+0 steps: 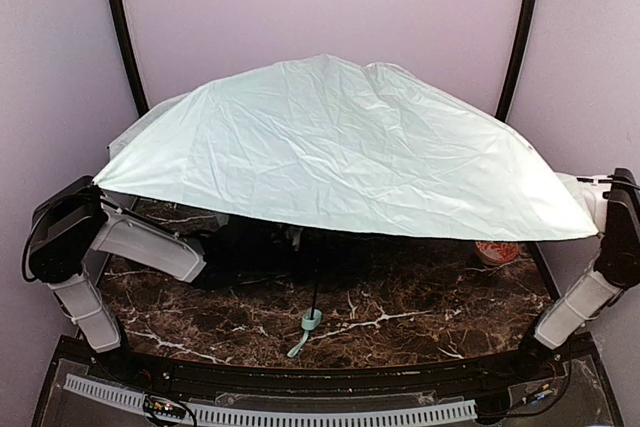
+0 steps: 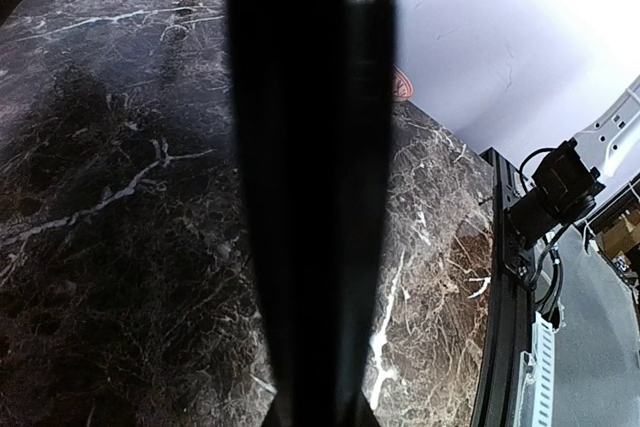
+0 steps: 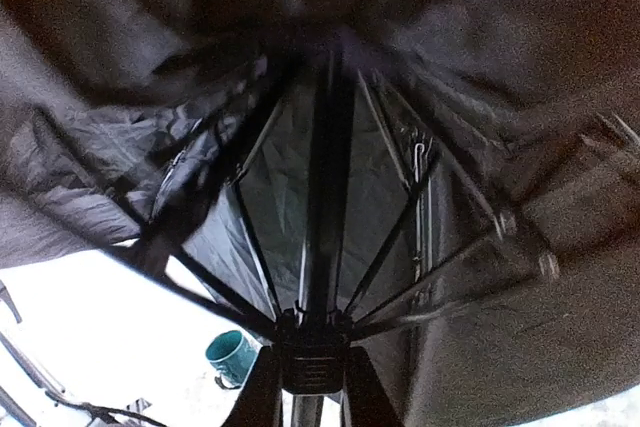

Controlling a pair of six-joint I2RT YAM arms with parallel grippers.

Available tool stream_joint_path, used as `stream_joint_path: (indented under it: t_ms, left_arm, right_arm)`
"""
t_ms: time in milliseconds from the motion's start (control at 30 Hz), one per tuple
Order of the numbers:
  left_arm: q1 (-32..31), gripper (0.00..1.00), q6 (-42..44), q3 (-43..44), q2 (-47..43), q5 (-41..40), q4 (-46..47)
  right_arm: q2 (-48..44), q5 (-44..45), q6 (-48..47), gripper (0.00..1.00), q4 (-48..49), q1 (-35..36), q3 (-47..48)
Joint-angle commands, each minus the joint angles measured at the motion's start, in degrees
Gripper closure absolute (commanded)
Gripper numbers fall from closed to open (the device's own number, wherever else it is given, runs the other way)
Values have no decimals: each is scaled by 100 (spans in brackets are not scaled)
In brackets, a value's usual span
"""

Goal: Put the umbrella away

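The pale mint-green, crinkled-fabric folding umbrella (image 1: 340, 147) is fully spread over the dark, white-veined marble counter (image 1: 420, 307). Its thin black shaft (image 1: 316, 282) runs down toward my bases and ends in a small mint handle (image 1: 312, 319) at the counter's near side. My right end effector (image 3: 311, 375) looks clamped on the black runner block (image 3: 310, 345) where the ribs gather on the shaft. My left end effector (image 2: 318, 412) is shut. A broad black band rises from it, probably the shaft, but it is too blurred to say.

These are the risks as I judge them. If I drag the runner off the shaft's line, the thin ribs could bend or the runner could jam. If the left grip is weak, or not on the shaft at all, the whole umbrella will slide or swing rather than fold. The canopy edge reaches both my arms, so folding fabric may snag on them. A small round red-patterned object (image 1: 497, 252) sits under the right rim and could be swept aside.

The canopy hides my right end effector from above, along with most of the counter. I cannot tell whether the handle touches the stone. A teal cup-like shape (image 3: 232, 357) beside the runner is unclear; it may be the handle.
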Motion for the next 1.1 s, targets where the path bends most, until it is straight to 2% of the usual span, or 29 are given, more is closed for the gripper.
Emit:
stream_joint_path:
  t_ms: [0,100,233,333,500,867,1000,1067]
  left_arm:
    - [165,100,305,409,-806,-389,1317]
    - [150,100,162,437,-777,-304,1440]
    - [105,100,218,539,-633,-290,1289]
    - [106,100,173,333,-717,-472,1538]
    - [117,100,830,303,-926,-892,1521]
    - [207,100,1244,509,-906,-831,1321]
    - [218,100,1764,725,-1056,-904,1062]
    - [218,100,2031,808,-1055,-949,1004]
  right_arm:
    - [362,-48,-344,95,-1162,552,-832]
    - [445,443,-331,94,-1098,738,-977]
    - [546,548,-260,93,-1039,793,-979]
    - [479,736,-248,93,-1246,857,-1006]
    - [545,918,-167,92,-1130,1110,-1439]
    - [112,1181,-575,93,-1522,1205,-828]
    - [-16,1101,-441,92,-1256,1289,-1035]
    - [-137,1128,-596,92,-1306,1293,-824]
